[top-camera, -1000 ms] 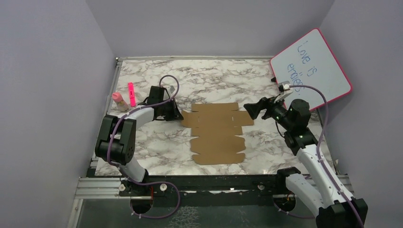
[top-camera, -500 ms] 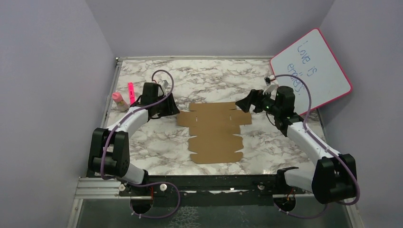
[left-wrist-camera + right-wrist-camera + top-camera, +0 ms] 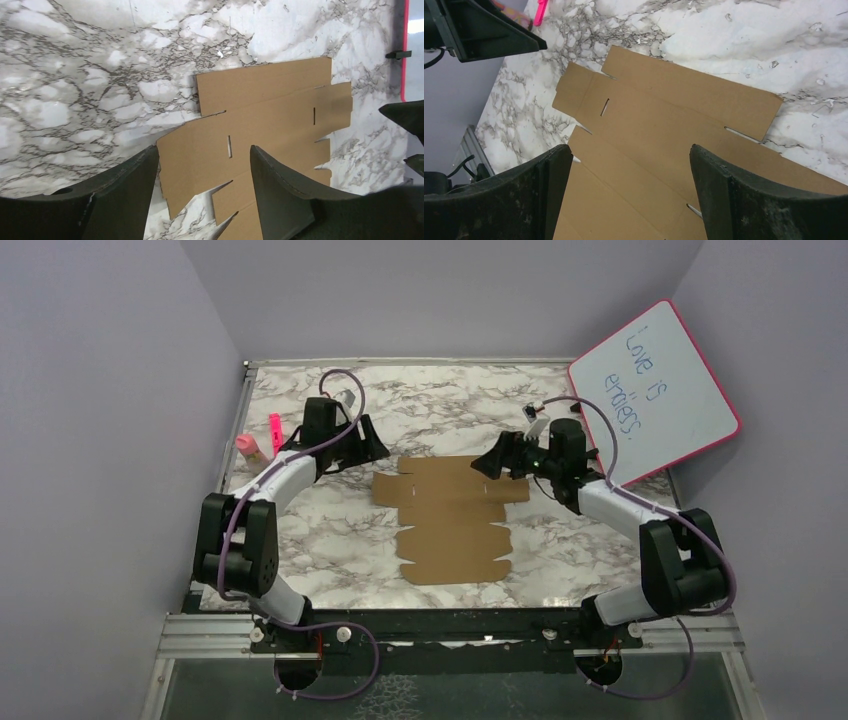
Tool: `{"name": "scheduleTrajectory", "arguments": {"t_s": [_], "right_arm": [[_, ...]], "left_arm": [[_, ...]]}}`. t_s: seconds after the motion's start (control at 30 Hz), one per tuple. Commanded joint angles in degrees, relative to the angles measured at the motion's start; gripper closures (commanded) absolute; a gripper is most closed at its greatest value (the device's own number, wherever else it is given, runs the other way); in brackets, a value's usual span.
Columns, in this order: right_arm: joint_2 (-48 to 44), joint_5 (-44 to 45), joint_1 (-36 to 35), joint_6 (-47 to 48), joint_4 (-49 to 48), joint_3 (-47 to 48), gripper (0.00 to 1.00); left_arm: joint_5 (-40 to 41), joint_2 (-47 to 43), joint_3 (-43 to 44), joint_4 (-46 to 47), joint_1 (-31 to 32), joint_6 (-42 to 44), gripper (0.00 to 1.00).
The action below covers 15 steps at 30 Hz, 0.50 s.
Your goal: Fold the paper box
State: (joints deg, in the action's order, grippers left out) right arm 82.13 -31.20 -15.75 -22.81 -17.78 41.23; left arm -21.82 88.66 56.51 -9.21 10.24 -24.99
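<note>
The paper box (image 3: 452, 520) lies flat; we stretch both arms toward its far corners, left tool (image 3: 378, 450) and right tool (image 3: 482, 464) spread apart.

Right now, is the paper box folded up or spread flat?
Spread flat: the paper box lies as an unfolded sheet on the table, tabs and slots showing, only the left end flap bent slightly up.

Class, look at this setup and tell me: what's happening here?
Two robot arms are poised over a paper box, which lies flat and unfolded on the marble table. The left gripper and right gripper both stand open near the sheet's far corners, one on each side, holding nothing.
</note>
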Motion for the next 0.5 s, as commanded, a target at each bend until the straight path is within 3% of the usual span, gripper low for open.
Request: {"name": "scheduleTrajectory", "arguments": {"t_s": [0.0,0.47], "right_arm": [[3.3,-1.6,-0.6,-2.1,-3.9,3.4,0.09],[12.8,-2.5,-3.0,-5.5,-11.2,3.6,0.15]], "left_arm": [[-4.6,4.4,2.1,5.1,1.1,-4.7,0.31],[-4.7,14.2,6.7,6.3,3.4,-6.3,0.3]]}}
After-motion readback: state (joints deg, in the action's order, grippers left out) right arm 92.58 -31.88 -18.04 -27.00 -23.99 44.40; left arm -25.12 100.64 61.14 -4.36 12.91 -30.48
